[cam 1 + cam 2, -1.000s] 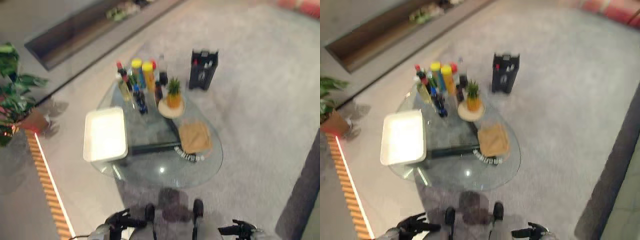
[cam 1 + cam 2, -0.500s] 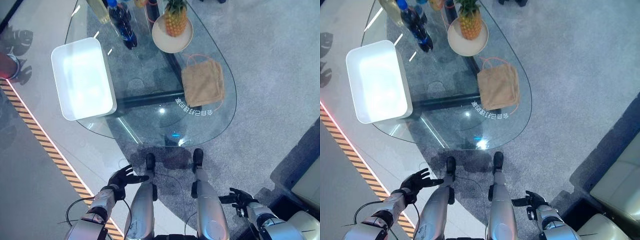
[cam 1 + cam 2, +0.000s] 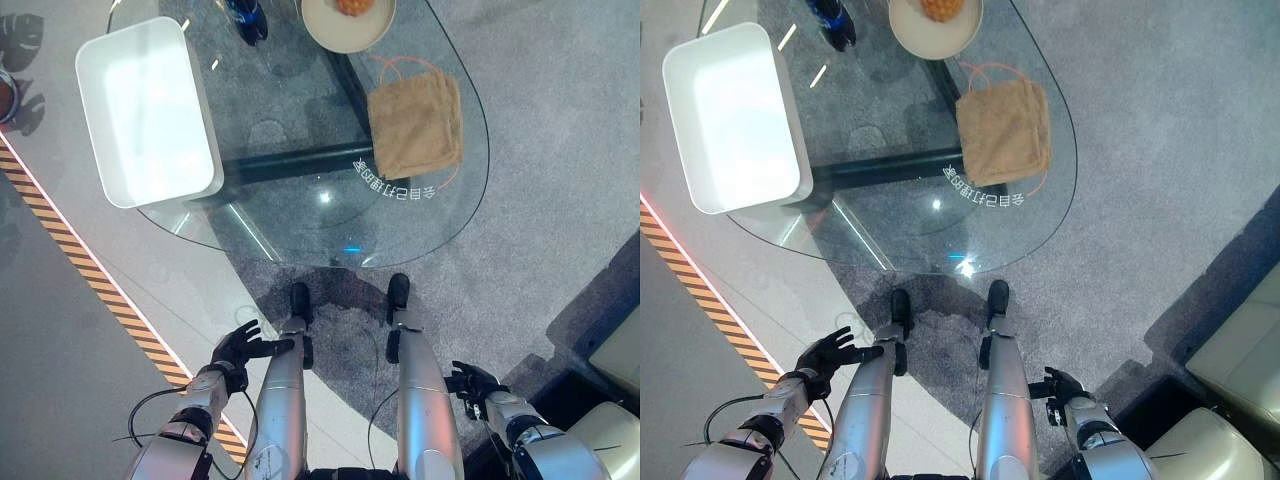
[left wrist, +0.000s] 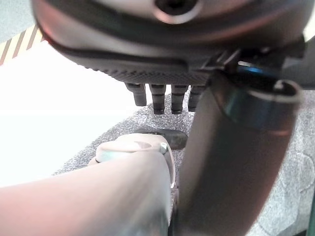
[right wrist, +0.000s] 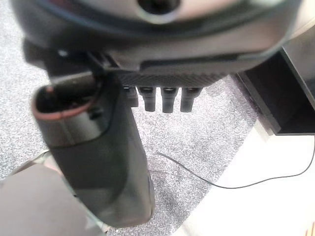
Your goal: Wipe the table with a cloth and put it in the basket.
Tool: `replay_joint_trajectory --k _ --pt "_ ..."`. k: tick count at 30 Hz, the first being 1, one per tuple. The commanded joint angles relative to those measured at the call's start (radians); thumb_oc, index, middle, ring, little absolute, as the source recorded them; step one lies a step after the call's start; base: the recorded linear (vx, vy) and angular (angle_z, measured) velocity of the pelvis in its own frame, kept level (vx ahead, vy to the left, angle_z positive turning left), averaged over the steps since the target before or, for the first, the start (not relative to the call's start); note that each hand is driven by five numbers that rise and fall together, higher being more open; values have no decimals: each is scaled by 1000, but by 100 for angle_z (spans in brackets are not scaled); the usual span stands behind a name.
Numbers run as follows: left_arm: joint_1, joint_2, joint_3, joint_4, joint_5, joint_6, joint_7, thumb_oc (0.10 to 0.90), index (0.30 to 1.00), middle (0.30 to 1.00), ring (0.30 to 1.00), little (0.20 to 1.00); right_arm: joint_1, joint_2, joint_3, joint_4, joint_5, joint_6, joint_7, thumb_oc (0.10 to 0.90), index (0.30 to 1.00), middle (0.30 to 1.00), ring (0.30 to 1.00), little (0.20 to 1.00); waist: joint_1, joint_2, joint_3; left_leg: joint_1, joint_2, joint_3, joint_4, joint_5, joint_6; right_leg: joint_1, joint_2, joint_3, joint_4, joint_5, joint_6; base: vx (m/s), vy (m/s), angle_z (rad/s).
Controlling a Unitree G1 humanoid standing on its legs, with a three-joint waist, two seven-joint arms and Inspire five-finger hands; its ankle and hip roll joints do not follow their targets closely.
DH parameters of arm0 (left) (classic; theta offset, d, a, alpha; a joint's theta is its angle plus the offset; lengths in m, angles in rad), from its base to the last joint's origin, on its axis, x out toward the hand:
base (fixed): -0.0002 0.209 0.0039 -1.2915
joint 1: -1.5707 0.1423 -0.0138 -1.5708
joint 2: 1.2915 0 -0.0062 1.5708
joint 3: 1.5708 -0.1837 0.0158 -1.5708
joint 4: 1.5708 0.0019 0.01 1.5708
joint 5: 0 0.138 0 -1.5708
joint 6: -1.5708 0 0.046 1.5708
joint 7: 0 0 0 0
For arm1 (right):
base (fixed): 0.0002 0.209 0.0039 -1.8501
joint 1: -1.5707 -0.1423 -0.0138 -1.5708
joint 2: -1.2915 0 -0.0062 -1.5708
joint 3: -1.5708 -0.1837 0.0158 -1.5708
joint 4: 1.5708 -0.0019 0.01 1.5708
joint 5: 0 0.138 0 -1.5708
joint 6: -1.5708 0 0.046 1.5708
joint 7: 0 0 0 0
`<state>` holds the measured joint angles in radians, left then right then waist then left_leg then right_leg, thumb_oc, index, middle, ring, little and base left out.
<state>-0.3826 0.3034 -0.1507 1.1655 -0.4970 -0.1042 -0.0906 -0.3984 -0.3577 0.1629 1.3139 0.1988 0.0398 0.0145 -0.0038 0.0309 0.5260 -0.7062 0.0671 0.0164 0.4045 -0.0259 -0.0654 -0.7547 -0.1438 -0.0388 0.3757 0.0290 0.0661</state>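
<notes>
Cloth [image 3: 415,125]: tan, flat on the glass table [image 3: 420,230], right side, just below the plate [image 3: 348,22].
Basket [image 3: 145,105]: white, on table's left.
Left hand [image 3: 240,347]: low, fingers spread, empty.
Right hand [image 3: 470,381]: low, relaxed, empty; on cloth's side, nearer the robot and well apart.

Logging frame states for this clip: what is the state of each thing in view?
cloth: folded flat on the glass table, untouched
white basket: upright on the table, nothing in it
plate: on the table, holding fruit
left hand: open, holding nothing
right hand: open, holding nothing
</notes>
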Motion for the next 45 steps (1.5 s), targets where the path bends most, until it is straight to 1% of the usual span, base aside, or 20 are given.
replay_joint_trajectory --k 1,5,7,10,11,12,15,16,17,20,24,27,28,31,32,34,39,43,44,45 --pt "73 33 -7 -1 -22 -35 50 800 900 900 900 900 102 -39 35 -29 5 -4 -30 800 900 900 900 900 0 -3 -6 -84 -44 -31 81 6 54 -21 22 -32 117 -72 -45 0 0 0" --pt "76 31 -10 -21 -38 -45 64 800 900 900 900 900 96 -41 38 -47 -6 -39 -67 800 900 900 900 900 1 -5 -6 -123 -40 -36 103 6 53 -58 25 -30 138 -72 -47 0 0 0" --pt "78 34 -15 -25 -43 -52 62 800 900 900 900 900 89 -42 37 -63 -4 -61 -89 800 900 900 900 900 4 -10 -6 -135 -36 -37 104 7 51 -67 29 -28 138 -73 -49 8 -15 -1" --pt "70 38 -18 -24 -52 -64 65 800 900 900 900 900 76 -46 34 -76 -35 -100 -134 800 900 900 900 900 8 -18 -6 -147 -37 -39 100 10 51 -77 33 -33 142 -73 -50 9 -42 -2" --pt "63 45 -21 -29 -60 -57 69 800 900 900 900 900 68 -51 39 -82 -32 -116 -159 800 900 900 900 900 10 -21 -6 -151 -36 -39 100 11 50 -80 32 -37 142 -73 -51 -1 -46 1" --pt "58 51 -22 -30 -59 -53 69 800 900 900 900 900 61 -56 37 -90 -20 -117 -167 800 900 900 900 900 11 -23 -6 -151 -37 -39 97 12 50 -79 32 -39 140 -72 -50 -4 -46 3" --pt "47 76 -27 -34 -65 -42 63 800 900 900 900 900 34 -82 27 -123 -37 -149 -231 800 900 900 900 900 14 -30 -6 -159 -39 -42 99 15 48 -84 32 -45 140 -67 -50 -4 -47 4" --pt "49 85 -23 -35 -65 -38 59 800 900 900 900 900 25 -95 20 -140 -54 -149 -252 800 900 900 900 900 15 -32 -6 -161 -39 -42 105 13 48 -84 31 -47 140 -64 -49 2 -33 10" --pt "50 95 -22 -36 -67 -37 55 800 900 900 900 900 14 -116 11 -149 -57 -162 -278 800 900 900 900 900 16 -34 -6 -164 -36 -42 110 11 48 -87 29 -51 141 -62 -48 3 -46 10" --pt "58 118 -25 -43 -69 -38 60 800 900 900 900 900 -19 -186 -21 -217 -12 -170 -311 800 900 900 900 900 21 -44 -6 -172 -33 -42 117 4 50 -86 25 -60 137 -57 -45 -6 -69 4" --pt "73 145 -24 -68 -74 -29 67 800 900 900 900 900 -50 -273 -55 -309 11 -183 -338 800 900 900 900 900 26 -51 -6 -175 -34 -48 113 5 48 -82 24 -71 127 -45 -43 0 -48 7" --pt "80 162 -23 -73 -82 -27 61 800 900 900 900 900 -89 -331 -66 -364 13 -180 -350 800 900 900 900 900 28 -53 -6 -177 -31 -48 108 6 48 -85 20 -77 122 -41 -40 -1 -24 8" --pt "78 171 -25 -72 -87 -26 54 800 900 900 900 900 -121 -369 -62 -389 24 -183 -357 800 900 900 900 900 30 -52 -6 -179 -31 -48 106 7 49 -89 17 -81 121 -39 -40 0 0 0" --pt "78 177 -32 -69 -99 -29 49 800 900 900 900 900 -181 -420 -51 -437 17 -182 -380 800 900 900 900 900 32 -48 -6 -184 -32 -50 106 6 49 -96 15 -84 123 -38 -39 0 0 0" --pt "78 177 -33 -68 -100 -30 49 800 900 900 900 900 -187 -424 -49 -440 16 -183 -382 800 900 900 900 900 32 -48 -6 -185 -33 -50 106 6 49 -97 15 -85 123 -37 -39 0 0 0" --pt "77 177 -40 -61 -115 -36 43 800 900 900 900 900 -247 -467 -16 -494 -2 -164 -408 800 900 900 900 900 31 -44 -6 -190 -32 -49 103 10 47 -104 14 -84 121 -35 -39 -4 17 0" --pt "88 174 -51 -67 -133 -42 44 800 900 900 900 900 -361 -539 50 -570 -36 -112 -457 800 900 900 900 900 34 -36 -6 -188 -30 -42 88 18 43 -106 15 -86 113 -37 -39 -6 23 0" --pt "90 176 -59 -66 -138 -49 41 800 900 900 900 900 -487 -586 114 -617 -73 -76 -477 800 900 900 900 900 42 -30 -6 -186 -34 -42 75 22 40 -105 17 -89 103 -39 -40 16 -1 0" --pt "97 175 -61 -65 -138 -48 40 800 900 900 900 900 -490 -587 123 -620 -81 -77 -478 800 900 900 900 900 43 -29 -6 -164 -32 -46 82 -9 35 -86 20 -83 114 -67 -33 0 0 0" --pt "86 181 -61 -67 -144 -45 37 800 900 900 900 900 -560 -601 162 -637 -106 -55 -474 800 900 900 900 900 45 -28 -6 -189 -35 -43 71 25 39 -107 19 -90 98 -38 -40 0 0 0"
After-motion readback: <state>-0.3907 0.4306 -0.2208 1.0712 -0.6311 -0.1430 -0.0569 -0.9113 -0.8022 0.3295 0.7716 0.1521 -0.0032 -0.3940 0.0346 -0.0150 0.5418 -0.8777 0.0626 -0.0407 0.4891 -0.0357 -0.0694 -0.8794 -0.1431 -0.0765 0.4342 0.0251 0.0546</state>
